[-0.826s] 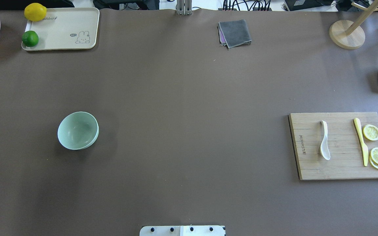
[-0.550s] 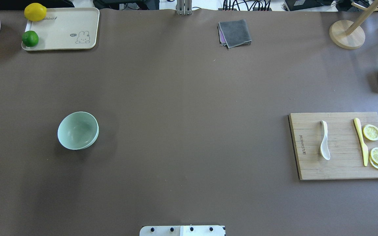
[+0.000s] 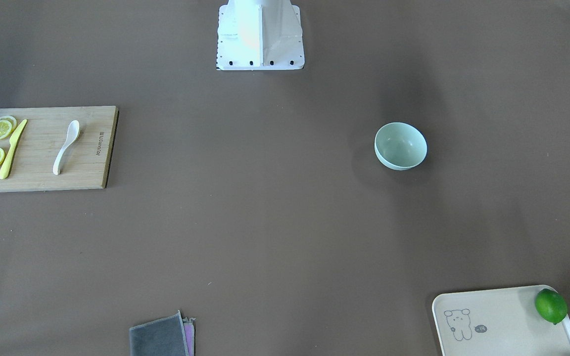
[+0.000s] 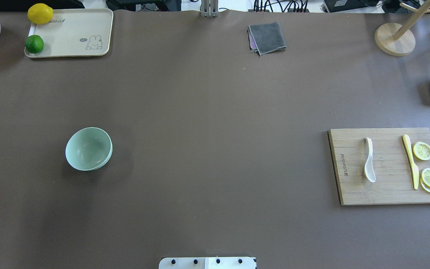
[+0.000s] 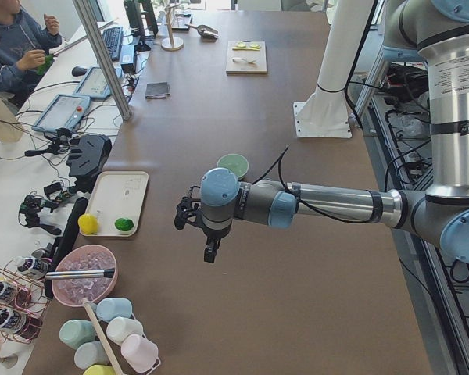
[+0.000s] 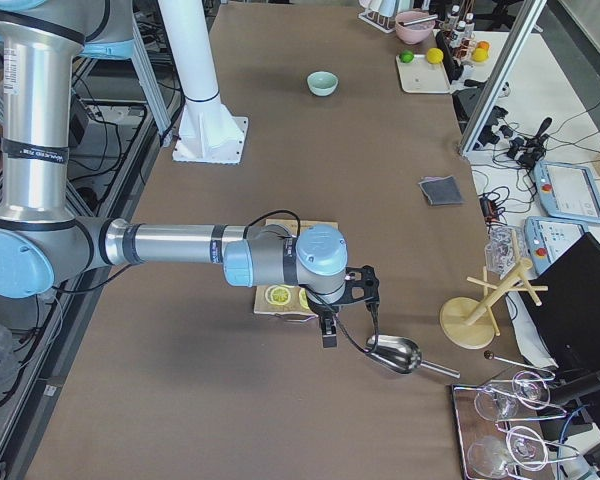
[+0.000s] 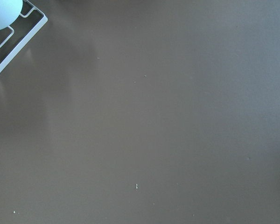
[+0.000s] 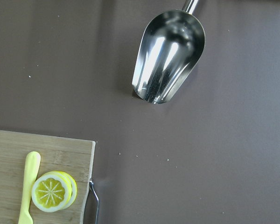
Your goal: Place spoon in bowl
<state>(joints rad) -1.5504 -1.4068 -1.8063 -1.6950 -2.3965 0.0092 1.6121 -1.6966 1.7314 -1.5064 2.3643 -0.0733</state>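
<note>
The white spoon [image 4: 368, 161] lies on a wooden cutting board [image 4: 386, 190] at the table's right, but at the left in the front view [image 3: 66, 146]. The mint-green bowl [image 4: 88, 148] stands upright and empty at the table's left, but at the right in the front view [image 3: 400, 146]. Neither gripper shows in the overhead or front views. The left gripper [image 5: 211, 251] hangs above the table near its left end, short of the bowl [image 5: 234, 165]. The right gripper [image 6: 328, 335] hangs beyond the board's outer edge. I cannot tell whether either is open or shut. Both wrist views miss the spoon and bowl.
A yellow knife [image 4: 411, 161] and lemon slices [image 4: 422, 151] share the board. A metal scoop [image 8: 169, 56] lies by the right gripper. A cream tray [image 4: 73, 41] with lemon and lime, a grey cloth [image 4: 267, 37] and a wooden stand [image 4: 394, 39] line the far edge.
</note>
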